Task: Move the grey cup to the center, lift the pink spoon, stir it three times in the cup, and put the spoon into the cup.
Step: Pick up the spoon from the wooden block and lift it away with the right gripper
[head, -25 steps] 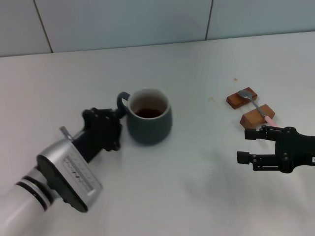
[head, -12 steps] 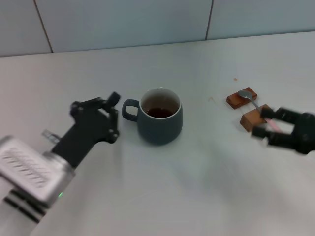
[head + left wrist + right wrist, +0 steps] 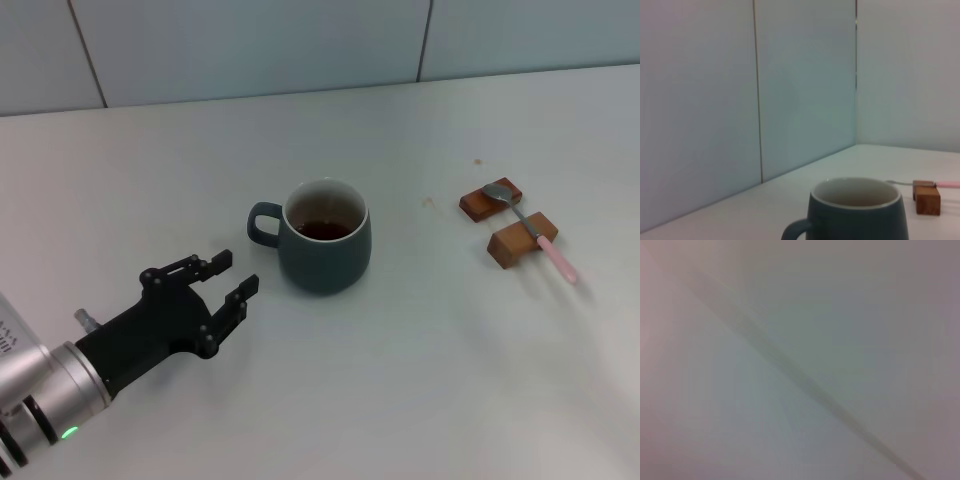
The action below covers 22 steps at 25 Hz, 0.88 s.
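The grey cup stands upright near the middle of the table, handle toward my left, with dark liquid at the bottom. It also shows in the left wrist view. The pink spoon lies across two brown blocks at the right, its silver bowl on the far block, and shows in the left wrist view. My left gripper is open and empty, low on the table, to the left of the cup and nearer me, apart from it. My right gripper is out of view.
Two brown rectangular blocks sit at the right under the spoon. A pale tiled wall runs along the far edge of the white table. The right wrist view shows only a blurred pale surface.
My left gripper let go of the cup and drew back toward me and to the left. My right arm moved away from beside the spoon and out of the head view. The cup stays where it was left.
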Available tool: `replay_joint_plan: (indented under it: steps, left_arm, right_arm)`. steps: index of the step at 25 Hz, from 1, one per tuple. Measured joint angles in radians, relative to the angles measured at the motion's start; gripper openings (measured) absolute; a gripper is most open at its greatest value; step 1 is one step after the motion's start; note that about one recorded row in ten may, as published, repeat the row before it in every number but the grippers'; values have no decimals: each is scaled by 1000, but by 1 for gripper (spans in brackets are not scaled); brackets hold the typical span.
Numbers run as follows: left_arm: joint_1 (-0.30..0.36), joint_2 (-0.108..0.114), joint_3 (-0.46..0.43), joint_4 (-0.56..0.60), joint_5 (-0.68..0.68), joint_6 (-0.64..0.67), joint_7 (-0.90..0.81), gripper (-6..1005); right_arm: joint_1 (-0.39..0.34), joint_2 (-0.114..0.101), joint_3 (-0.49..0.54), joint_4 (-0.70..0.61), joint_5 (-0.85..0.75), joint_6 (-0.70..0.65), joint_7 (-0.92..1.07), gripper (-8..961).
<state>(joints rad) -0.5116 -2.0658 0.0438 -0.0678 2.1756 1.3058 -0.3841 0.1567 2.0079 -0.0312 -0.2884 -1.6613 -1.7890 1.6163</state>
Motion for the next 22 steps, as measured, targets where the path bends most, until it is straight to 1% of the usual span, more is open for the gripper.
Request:
replay_joint_plan:
  steps: [1, 3, 4, 6, 7, 9, 12, 17, 18, 19, 22]
  left_arm:
    - [-1, 0, -2, 17, 17, 2, -20, 213]
    - [1, 0, -7, 29, 21, 5, -24, 285]
    - [2, -1, -9, 32, 18, 4, -22, 321]
    - [0, -2, -9, 32, 18, 2, -21, 427]
    - [-1, -2, -9, 33, 19, 1, -21, 481]
    - [-6, -3, -9, 33, 23, -2, -19, 587]
    - [-10, -4, -9, 33, 23, -2, -15, 788]
    - [-15, -4, -9, 33, 23, 0, -12, 835]
    - [-15, -4, -9, 33, 23, 0, -12, 835]
    - [-17, -4, -9, 33, 23, 0, -12, 835]
    - [-23, -4, -5, 32, 24, -2, -12, 835]
  right_arm:
    - [0, 0, 0, 0, 0, 0, 0, 835]
    - [-20, 9, 44, 52, 1, 52, 45, 836]
    - [-35, 28, 70, 82, 2, 99, 77, 836]
    - [-43, 44, 77, 93, 1, 148, 123, 836]
    - [-43, 44, 77, 93, 1, 148, 123, 837]
    - [-42, 56, 72, 106, -16, 210, 195, 837]
    - [-36, 56, 71, 117, -29, 231, 225, 836]
    - [5, 56, 66, 132, -94, 296, 305, 835]
    - [5, 56, 66, 132, -94, 296, 305, 835]
    - [24, 56, 66, 133, -124, 321, 325, 835]
    - [45, 56, 66, 134, -156, 343, 339, 836]
